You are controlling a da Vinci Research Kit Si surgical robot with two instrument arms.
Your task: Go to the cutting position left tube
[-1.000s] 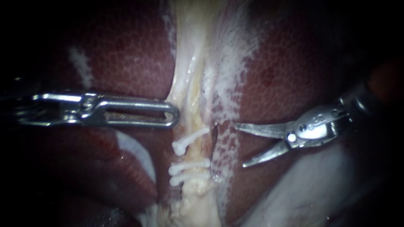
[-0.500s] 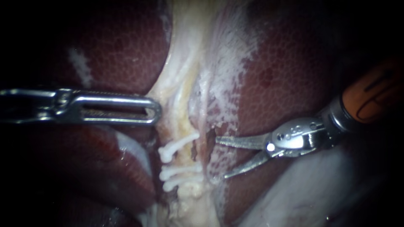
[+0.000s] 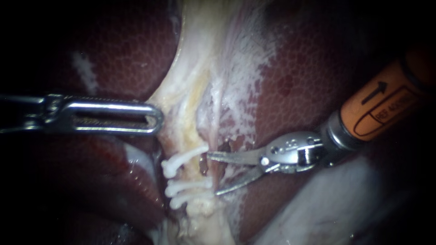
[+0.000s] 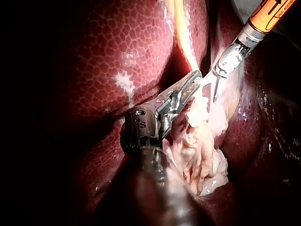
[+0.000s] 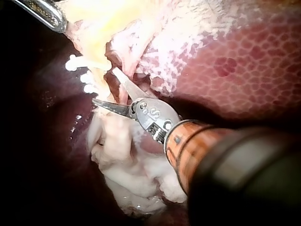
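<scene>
A pale tube (image 3: 196, 171) runs down between liver lobes and carries three white clips: one upper clip (image 3: 184, 157) and two lower clips (image 3: 187, 190) close together. My right instrument (image 3: 212, 174) comes in from the right with its blades open. Their tips stand at the tube's right side, one by the upper clip and one by the lower pair. In the right wrist view the open blades (image 5: 103, 85) lie just beside the clips (image 5: 80, 70). My left instrument (image 3: 154, 119) is shut on the pale tissue (image 3: 179, 97) above the clips and holds it leftwards; the left wrist view shows this grip (image 4: 195, 77).
Dark red liver (image 3: 309, 77) lies on both sides of the pale strip. A whitish fold (image 3: 327, 204) sits under the right instrument's orange shaft (image 3: 381, 106). A bulky pale mass of tissue (image 5: 127, 165) hangs beyond the clips.
The left instrument has drawn the pale tissue and the clipped tube to the left. The right instrument has followed leftwards, blades still open, and its tips now reach the clips.
</scene>
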